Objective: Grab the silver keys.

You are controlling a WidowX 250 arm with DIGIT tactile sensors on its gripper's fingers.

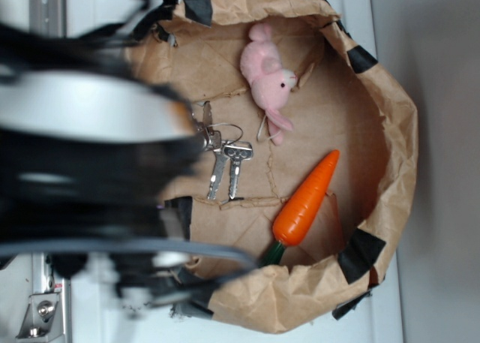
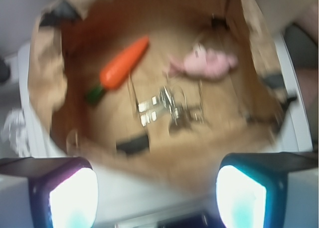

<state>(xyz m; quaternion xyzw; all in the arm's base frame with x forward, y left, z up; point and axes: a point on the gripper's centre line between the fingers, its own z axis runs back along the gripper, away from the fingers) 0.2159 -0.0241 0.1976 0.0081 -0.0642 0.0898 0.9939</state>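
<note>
Where brown paper (image 1: 330,110) lines it, silver keys (image 1: 225,159) lie.

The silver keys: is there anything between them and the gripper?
Only the near paper wall of the brown tray. The silver keys lie uncovered just beyond it, apart from the carrot and the pink toy. The gripper is open.

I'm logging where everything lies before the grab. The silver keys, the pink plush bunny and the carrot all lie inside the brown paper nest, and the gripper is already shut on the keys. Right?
Not quite. The gripper is open and holds nothing: the wrist view shows its fingers spread, the silver keys lying free beyond them. The pink plush bunny and carrot do lie inside the brown paper nest.
</note>
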